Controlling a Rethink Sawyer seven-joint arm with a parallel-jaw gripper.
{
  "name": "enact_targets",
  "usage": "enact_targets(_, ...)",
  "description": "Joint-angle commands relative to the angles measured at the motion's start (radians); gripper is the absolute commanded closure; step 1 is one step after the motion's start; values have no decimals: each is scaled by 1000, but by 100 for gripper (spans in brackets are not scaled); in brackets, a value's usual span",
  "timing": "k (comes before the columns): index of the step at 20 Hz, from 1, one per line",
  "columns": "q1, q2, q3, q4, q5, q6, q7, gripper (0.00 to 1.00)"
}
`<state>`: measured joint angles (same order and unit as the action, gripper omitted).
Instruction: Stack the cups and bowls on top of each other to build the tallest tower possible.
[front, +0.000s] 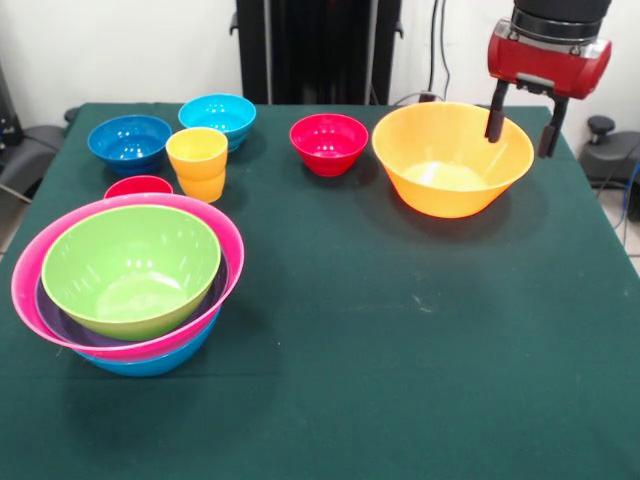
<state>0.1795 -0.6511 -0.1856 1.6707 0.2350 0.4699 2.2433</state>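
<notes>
My gripper (523, 120) hangs open at the far right, its two black fingers on either side of the far right rim of the large orange bowl (450, 165), which is empty. A nested tower stands at the near left: a blue bowl (150, 362) at the bottom, then a pink bowl (232, 255), a purple bowl (62, 322), and a green bowl (130, 275) on top. Behind it stand a yellow-orange cup (198, 165) and a red cup (138, 186), which is mostly hidden by the pink rim. A small red bowl (328, 143), a dark blue bowl (128, 140) and a light blue bowl (218, 115) sit along the far side.
The table is covered with a dark green cloth (400, 330). The robot's black pedestal (315, 50) stands behind the far edge. The table's right edge runs close to the orange bowl.
</notes>
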Motion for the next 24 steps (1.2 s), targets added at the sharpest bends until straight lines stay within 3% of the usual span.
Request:
enact_targets(1,-3,43,62,71,32,-74,183,0)
enact_targets(6,25,34,52,85,49,-57,205,0)
enact_targets(12,3,45,49,60,50,-38,171,0)
enact_targets(19,39,32,37,82,55,-39,186,0)
enact_targets(24,20,34,61,113,54,-74,164,0)
